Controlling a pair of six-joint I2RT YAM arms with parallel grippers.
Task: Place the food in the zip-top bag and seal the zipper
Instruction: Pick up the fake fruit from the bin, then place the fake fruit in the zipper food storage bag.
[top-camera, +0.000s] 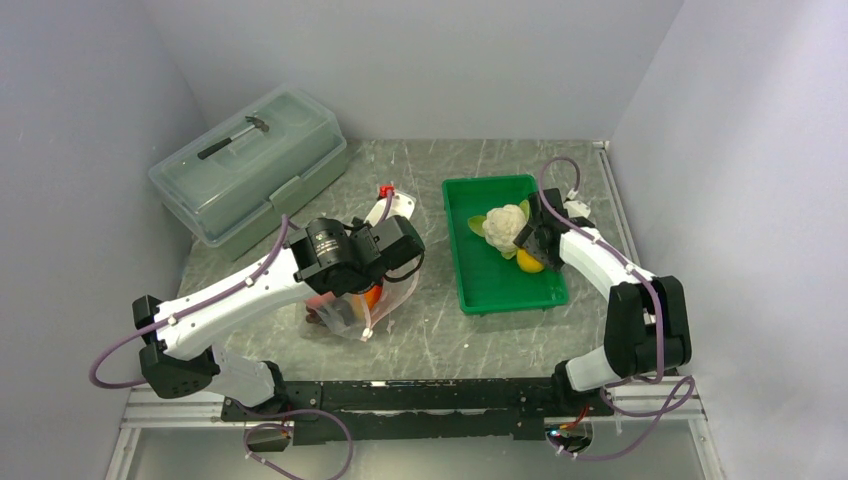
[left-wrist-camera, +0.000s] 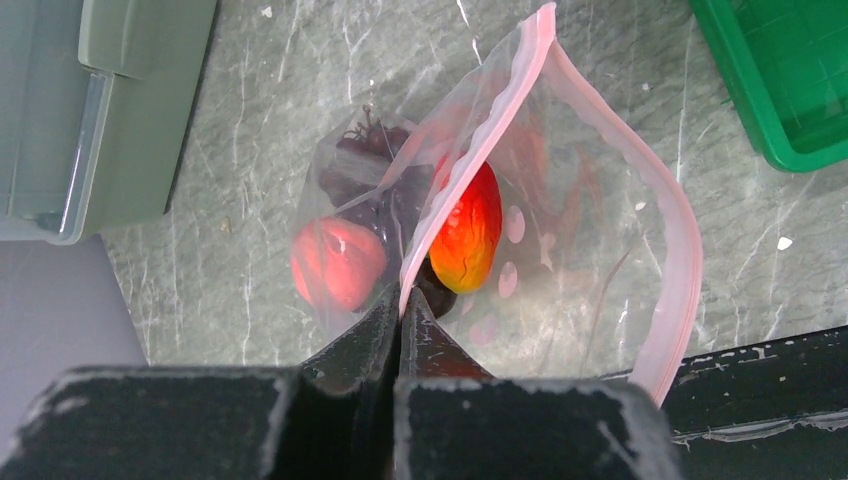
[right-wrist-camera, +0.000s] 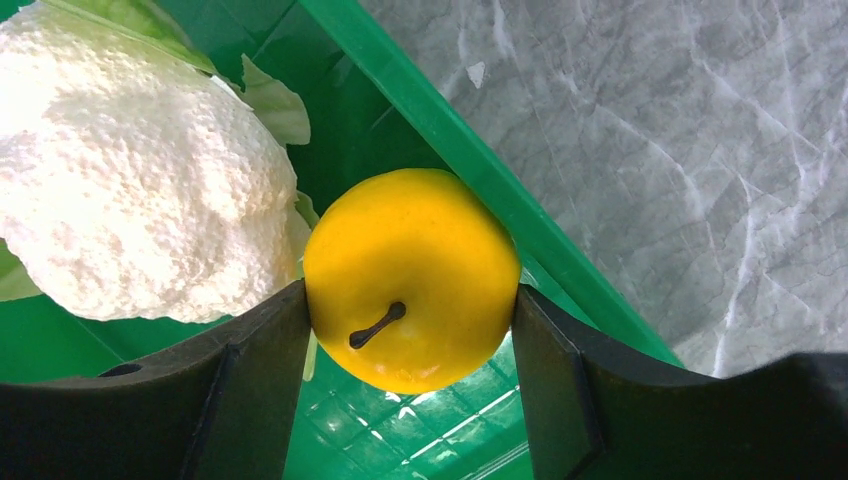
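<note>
The clear zip-top bag (left-wrist-camera: 560, 230) lies on the table left of the tray, its mouth gaping. My left gripper (left-wrist-camera: 402, 300) is shut on the bag's mouth edge, pinching the pink zipper (left-wrist-camera: 480, 150). Inside the bag are the red-orange mango (left-wrist-camera: 467, 230), the pink-red peach (left-wrist-camera: 337, 262), the dark grape bunch (left-wrist-camera: 365, 170) and the dark plum (left-wrist-camera: 440, 295). In the top view the bag (top-camera: 385, 300) shows under my left wrist. My right gripper (right-wrist-camera: 410, 310) is closed on the yellow apple inside the green tray (right-wrist-camera: 450, 140), both fingers touching it. The white cauliflower (right-wrist-camera: 130, 190) lies beside it.
The green tray (top-camera: 500, 290) stands right of centre, holding the cauliflower (top-camera: 503, 225) and the yellow apple. A large translucent lidded box (top-camera: 250, 170) stands at the back left. The small white piece with a red tip (top-camera: 390, 200) is part of my left gripper. Walls close three sides.
</note>
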